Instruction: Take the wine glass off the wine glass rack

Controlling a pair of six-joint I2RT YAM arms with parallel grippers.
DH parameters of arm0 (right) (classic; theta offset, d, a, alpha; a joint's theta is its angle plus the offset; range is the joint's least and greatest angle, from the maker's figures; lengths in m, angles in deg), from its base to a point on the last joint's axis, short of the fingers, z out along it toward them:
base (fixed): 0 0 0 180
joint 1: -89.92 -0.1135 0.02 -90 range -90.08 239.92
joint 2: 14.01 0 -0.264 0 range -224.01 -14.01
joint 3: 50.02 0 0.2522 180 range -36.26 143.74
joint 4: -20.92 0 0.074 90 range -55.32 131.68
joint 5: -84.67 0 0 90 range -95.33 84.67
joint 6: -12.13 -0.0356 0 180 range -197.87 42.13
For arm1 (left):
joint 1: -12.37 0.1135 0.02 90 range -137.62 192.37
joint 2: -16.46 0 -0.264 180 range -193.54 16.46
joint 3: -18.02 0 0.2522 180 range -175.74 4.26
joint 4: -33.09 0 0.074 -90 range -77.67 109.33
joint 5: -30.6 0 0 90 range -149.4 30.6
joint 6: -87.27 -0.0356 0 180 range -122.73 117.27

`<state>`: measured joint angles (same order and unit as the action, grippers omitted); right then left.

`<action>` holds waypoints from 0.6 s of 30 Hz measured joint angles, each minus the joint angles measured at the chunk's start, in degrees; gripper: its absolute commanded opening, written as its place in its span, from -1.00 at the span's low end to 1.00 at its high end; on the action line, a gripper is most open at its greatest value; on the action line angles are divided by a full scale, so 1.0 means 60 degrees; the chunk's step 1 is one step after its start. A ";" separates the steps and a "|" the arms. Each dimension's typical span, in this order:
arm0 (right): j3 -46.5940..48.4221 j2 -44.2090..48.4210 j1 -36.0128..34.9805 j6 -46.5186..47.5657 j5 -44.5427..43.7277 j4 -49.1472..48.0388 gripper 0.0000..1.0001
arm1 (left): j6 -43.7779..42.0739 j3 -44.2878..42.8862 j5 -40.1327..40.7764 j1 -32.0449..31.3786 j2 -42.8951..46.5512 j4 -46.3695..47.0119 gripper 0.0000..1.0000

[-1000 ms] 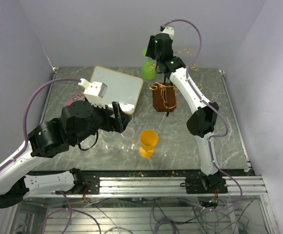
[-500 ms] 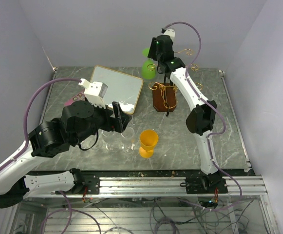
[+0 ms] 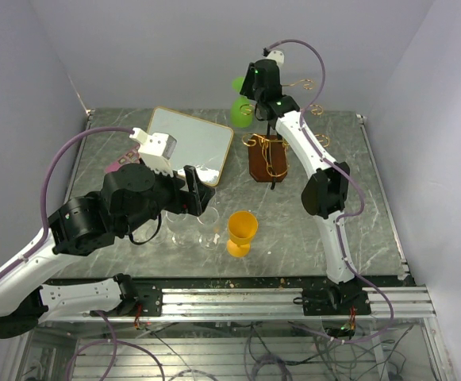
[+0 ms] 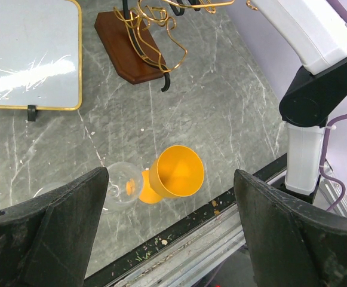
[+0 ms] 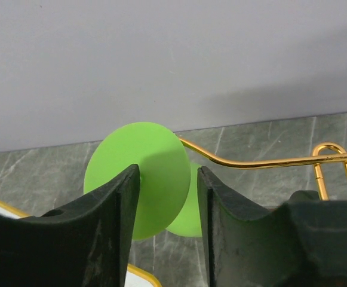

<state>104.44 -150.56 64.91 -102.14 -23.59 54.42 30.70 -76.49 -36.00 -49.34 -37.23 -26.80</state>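
Observation:
A green wine glass [image 3: 240,111] hangs upside down from a gold arm of the wine glass rack [image 3: 266,159] at the back of the table. In the right wrist view its round green foot [image 5: 140,179] faces me beside the gold wire [image 5: 269,161]. My right gripper [image 3: 251,97] [image 5: 168,173] is raised at the glass. Its jaws stand narrowly apart, the left finger overlapping the foot and a slit showing at the right finger. My left gripper [image 3: 194,190] [image 4: 170,179] is wide open and empty. It hovers to the left of and behind an orange goblet [image 4: 176,173].
The orange goblet [image 3: 242,230] and clear glasses [image 3: 184,226] [image 4: 120,185] stand near the front middle. A gold-framed mirror tray [image 3: 190,143] [image 4: 24,54] lies at the back left, with a pink object [image 3: 117,164] beside it. The rack's brown base [image 4: 131,51] shows in the left wrist view.
My right gripper has shifted slightly down and sideways by the green glass. The left arm has barely moved.

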 measured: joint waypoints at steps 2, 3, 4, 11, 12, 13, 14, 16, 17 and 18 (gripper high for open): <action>0.0015 -0.0018 0.0018 -0.0102 0.0091 -0.0058 -0.24 | 0.0004 0.0000 0.0004 0.0000 0.0000 0.0000 0.92; 0.0018 -0.0018 0.0018 -0.0113 0.0113 -0.0069 -0.27 | 0.0000 0.0000 0.0004 0.0004 0.0000 0.0000 0.93; 0.0018 -0.0018 0.0025 -0.0138 0.0142 -0.0080 -0.30 | 0.0004 0.0000 0.0004 0.0004 0.0000 0.0000 0.92; 0.0018 -0.0018 0.0055 -0.0244 0.0138 -0.0168 -0.51 | 0.0000 0.0000 0.0033 0.0004 0.0000 0.0000 0.93; 0.0018 -0.0018 0.0055 -0.0237 0.0131 -0.0189 -0.54 | 0.0000 0.0000 0.0036 0.0004 0.0000 0.0000 0.93; 0.0018 -0.0018 0.0062 -0.0248 0.0127 -0.0222 -0.57 | 0.0000 0.0000 0.0047 0.0004 0.0000 0.0000 0.92; 0.0026 -0.0018 0.0062 -0.0248 0.0120 -0.0262 -0.61 | 0.0000 0.0000 0.0058 0.0004 0.0000 0.0000 0.92; 0.0047 -0.0018 0.0062 -0.0244 0.0120 -0.0299 -0.68 | 0.0004 0.0000 0.0062 0.0000 0.0000 -0.0004 0.92; 0.0055 -0.0018 0.0062 -0.0248 0.0124 -0.0335 -0.71 | 0.0004 0.0000 0.0062 0.0004 0.0000 0.0000 0.92; 0.0069 -0.0018 0.0062 -0.0244 0.0124 -0.0364 -0.73 | 0.0004 0.0000 0.0062 0.0000 0.0000 0.0000 0.92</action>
<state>104.86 -150.67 65.28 -103.61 -22.85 52.24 30.72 -76.49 -35.63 -49.34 -37.23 -26.80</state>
